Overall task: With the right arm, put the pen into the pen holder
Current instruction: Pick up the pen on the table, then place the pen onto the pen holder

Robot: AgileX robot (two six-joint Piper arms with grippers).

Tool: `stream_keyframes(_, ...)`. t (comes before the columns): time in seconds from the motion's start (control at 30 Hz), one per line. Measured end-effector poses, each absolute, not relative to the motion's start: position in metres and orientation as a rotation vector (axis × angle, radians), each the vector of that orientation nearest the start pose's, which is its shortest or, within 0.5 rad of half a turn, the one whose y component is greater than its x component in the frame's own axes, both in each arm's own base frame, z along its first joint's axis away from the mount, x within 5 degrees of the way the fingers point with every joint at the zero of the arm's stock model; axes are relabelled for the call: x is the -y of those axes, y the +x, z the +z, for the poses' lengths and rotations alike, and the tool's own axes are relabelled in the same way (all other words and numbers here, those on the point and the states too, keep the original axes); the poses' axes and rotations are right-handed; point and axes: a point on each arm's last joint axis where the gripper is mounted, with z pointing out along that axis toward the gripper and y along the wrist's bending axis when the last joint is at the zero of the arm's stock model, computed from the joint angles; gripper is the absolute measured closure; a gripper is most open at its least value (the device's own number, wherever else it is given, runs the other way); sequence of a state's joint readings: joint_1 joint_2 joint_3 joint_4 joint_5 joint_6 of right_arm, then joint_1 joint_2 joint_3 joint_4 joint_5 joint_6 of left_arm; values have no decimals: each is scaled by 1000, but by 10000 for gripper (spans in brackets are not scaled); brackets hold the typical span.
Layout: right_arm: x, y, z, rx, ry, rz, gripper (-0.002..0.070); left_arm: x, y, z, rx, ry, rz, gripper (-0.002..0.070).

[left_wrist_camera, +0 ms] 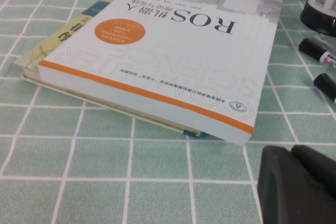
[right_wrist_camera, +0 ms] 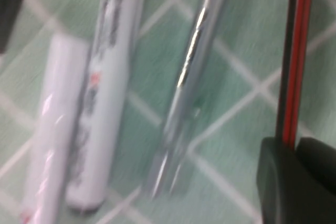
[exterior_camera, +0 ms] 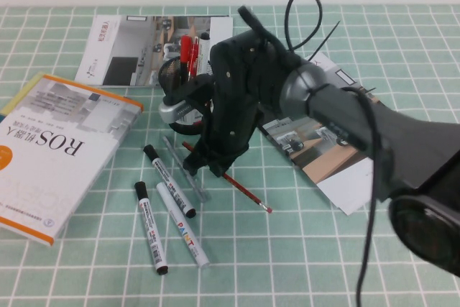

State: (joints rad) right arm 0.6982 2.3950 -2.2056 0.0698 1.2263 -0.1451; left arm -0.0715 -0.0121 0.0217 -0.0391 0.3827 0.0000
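Note:
The pen is a thin red stick lying slantwise on the green checked mat. My right gripper points down onto its upper part, with the fingers closed around it. In the right wrist view the pen runs straight into the seam between the shut fingers of the right gripper. The pen holder, a black mesh cup with red items in it, stands just behind the right arm and is partly hidden by it. My left gripper is shut and empty, low over the mat beside a book.
A translucent grey pen and three white markers, two of them black-capped, lie just left of the right gripper. A thick book lies at the left. Magazines lie behind the holder and under the right arm.

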Motion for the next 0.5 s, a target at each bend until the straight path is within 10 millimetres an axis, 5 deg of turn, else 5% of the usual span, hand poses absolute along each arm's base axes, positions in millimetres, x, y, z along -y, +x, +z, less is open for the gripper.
stream_keyframes(0.17, -325, 373, 221, -2656, -1168, 231, 667, 5, 52, 172, -1876, 43, -88, 679)
stream_keyframes(0.5, -327, 331, 317, -2448, -1177, 329, 667, 5, 52, 172, -1876, 43, -88, 679)
